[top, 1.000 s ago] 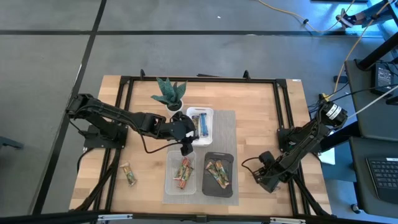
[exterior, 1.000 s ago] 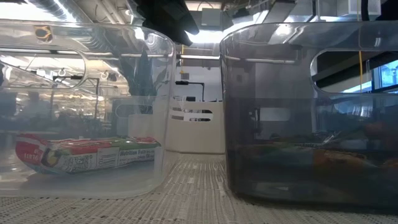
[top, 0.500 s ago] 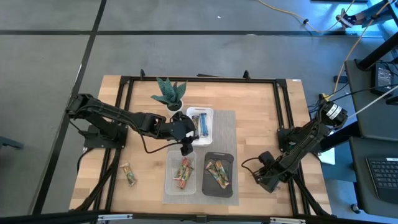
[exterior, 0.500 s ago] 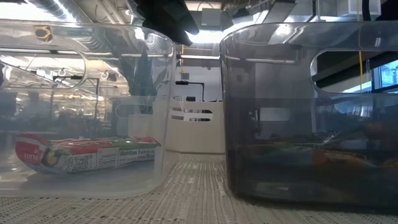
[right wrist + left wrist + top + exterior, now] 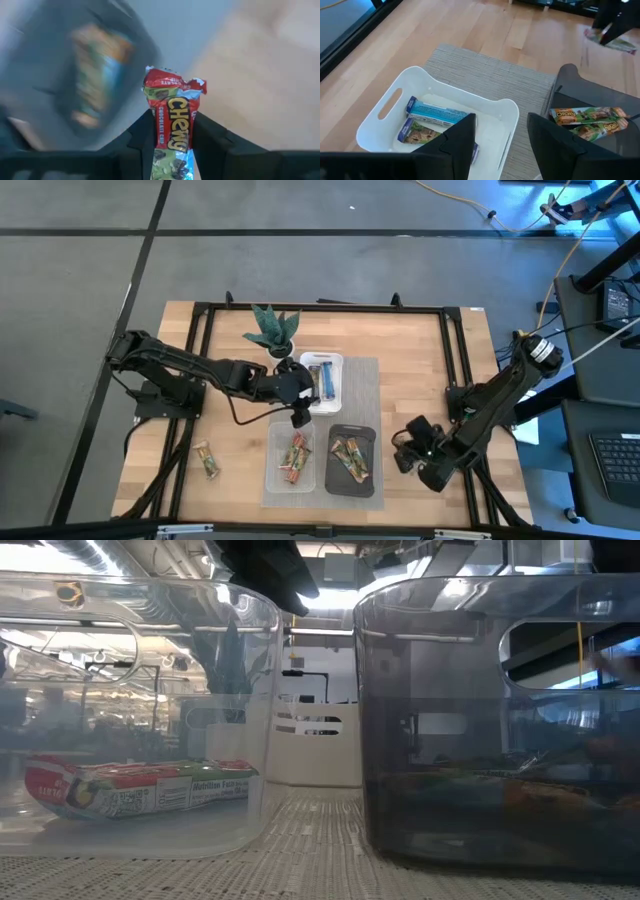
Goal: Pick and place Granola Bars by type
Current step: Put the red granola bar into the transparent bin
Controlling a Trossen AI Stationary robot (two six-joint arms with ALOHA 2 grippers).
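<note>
My right gripper (image 5: 175, 145) is shut on a red "Chewy" granola bar (image 5: 172, 120); it hangs to the right of the black tray (image 5: 352, 432). My left gripper (image 5: 500, 145) stands open above the white tray (image 5: 385, 105), which holds blue bars (image 5: 437, 112). The clear tray (image 5: 277, 480) holds red-and-green bars (image 5: 296, 455), and the black tray holds orange-and-green bars (image 5: 585, 116). One loose bar (image 5: 206, 461) lies flat on the wood at the near left. My right gripper pinches the red bar between its two fingers, one on each long side (image 5: 159, 131). The bar lies along the fingers. Its crimped end (image 5: 175, 82) sticks out beyond the fingertips. The fingers slant down from the table's right, and the bar is clear of the table.
A potted plant (image 5: 272, 330) stands behind the white tray. The three trays sit on a grey mat (image 5: 365, 385). A black frame (image 5: 455, 360) runs around the tabletop. Bare wood (image 5: 410, 380) lies between the mat and the right arm.
My right gripper has risen from the table, tipped and rolled, and shifted a little toward the black tray.
</note>
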